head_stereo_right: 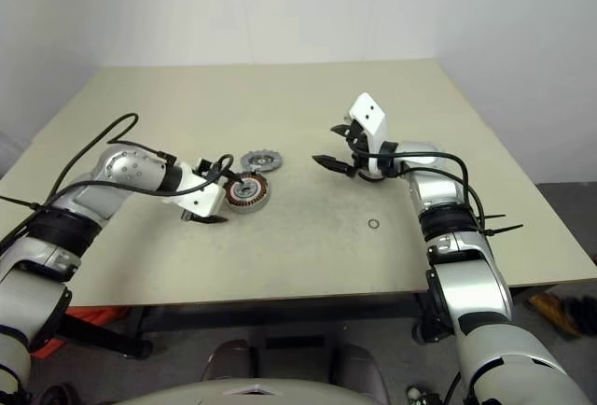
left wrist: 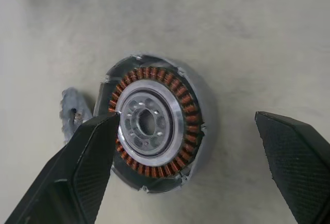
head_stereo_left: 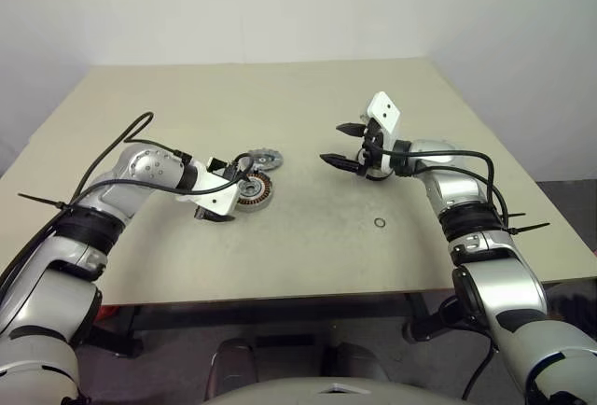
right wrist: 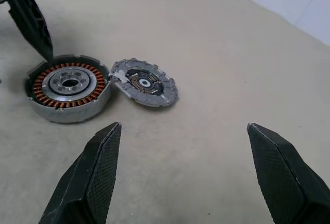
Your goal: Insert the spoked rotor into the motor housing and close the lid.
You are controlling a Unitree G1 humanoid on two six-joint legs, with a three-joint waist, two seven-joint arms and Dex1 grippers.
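Both my tools gape wide, empty, over the bench's middle.
The flat grey metal spoked rotor (right wrist: 144, 83) looks stiff and slippery; I'd pinch its notched rim beside the copper-wound round motor housing (right wrist: 68, 88).

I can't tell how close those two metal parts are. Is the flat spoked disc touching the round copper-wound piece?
Cannot tell. In the right wrist view the spoked rotor lies beside the motor housing, their rims meeting or nearly meeting, with no clear gap or contact visible.

Motor housing (right wrist: 68, 88): short round cylinder, upright on the table, open top showing 1 ring of copper-orange windings around a silver-grey centre. Spoked rotor (right wrist: 145, 82): flat grey disc, notched rim, lying just beside the housing, rims nearly touching.
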